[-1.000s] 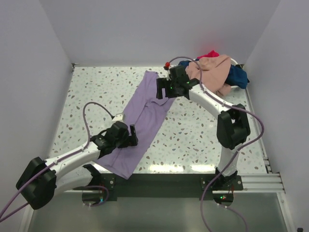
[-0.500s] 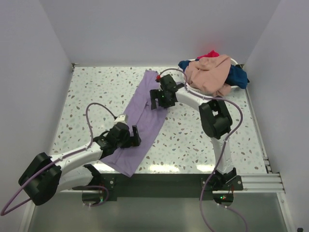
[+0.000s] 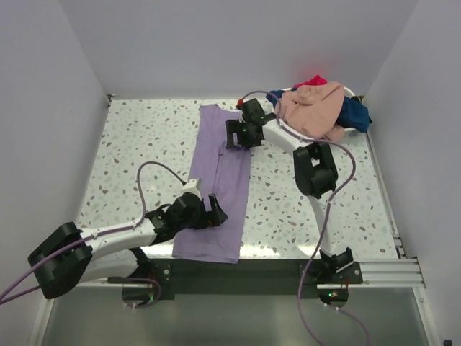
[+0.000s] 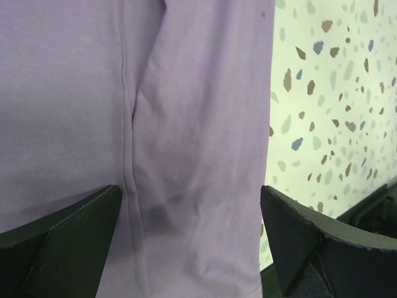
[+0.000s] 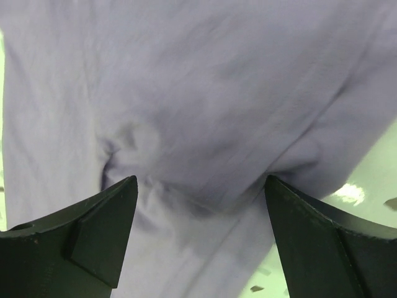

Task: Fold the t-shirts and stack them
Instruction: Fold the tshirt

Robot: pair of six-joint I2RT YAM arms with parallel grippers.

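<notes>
The lavender-purple t-shirt (image 3: 216, 180) lies on the table as a long narrow folded strip running from far to near. My left gripper (image 3: 217, 214) is open over its near right part; in the left wrist view the gripper (image 4: 189, 214) has its fingers wide apart with lavender fabric (image 4: 186, 124) flat beneath them. My right gripper (image 3: 238, 135) is open over the strip's far right edge; in the right wrist view the gripper (image 5: 201, 208) has rumpled lavender cloth (image 5: 205, 93) between its spread fingers. Peach-pink (image 3: 315, 108), navy blue (image 3: 356, 114) and red (image 3: 314, 81) shirts lie heaped at the back right.
The heap sits in a white basket (image 3: 352, 91) in the back right corner. White walls close in the speckled table (image 3: 137, 144) on three sides. A dark rail (image 3: 245, 270) with the arm bases runs along the near edge.
The lavender shirt swung from a diagonal lie to nearly straight from far to near. My left gripper moved right and nearer; my right gripper moved left, then back toward the far edge.
</notes>
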